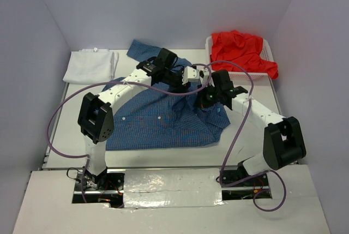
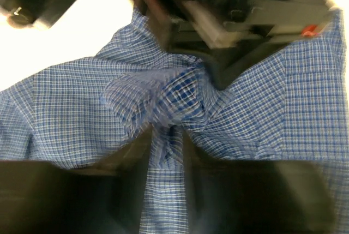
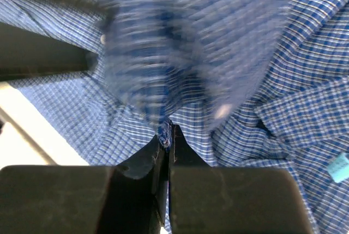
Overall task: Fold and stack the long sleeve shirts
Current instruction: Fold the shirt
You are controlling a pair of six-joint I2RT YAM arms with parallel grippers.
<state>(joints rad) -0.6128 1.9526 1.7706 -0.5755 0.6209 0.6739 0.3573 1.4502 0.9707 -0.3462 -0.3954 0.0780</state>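
Blue checked shirt (image 1: pixel 158 122) lies crumpled mid-surface (image 1: pixel 163 157), button row running left-right, one end trailing toward far left. Right pincer (image 3: pixel 167 136) is closed tight, pinching a fold of it. Left pincer (image 2: pixel 165 147) has a narrow gap with cloth between the fingers; blurred, can't tell if gripped. Pale blue tag (image 3: pixel 339 167) shows in right wrist view, unreadable. Top view alone shows folded white shirt (image 1: pixel 90 66) far left and red shirt (image 1: pixel 242 51) in mesh basket (image 1: pixel 209 43) far right.
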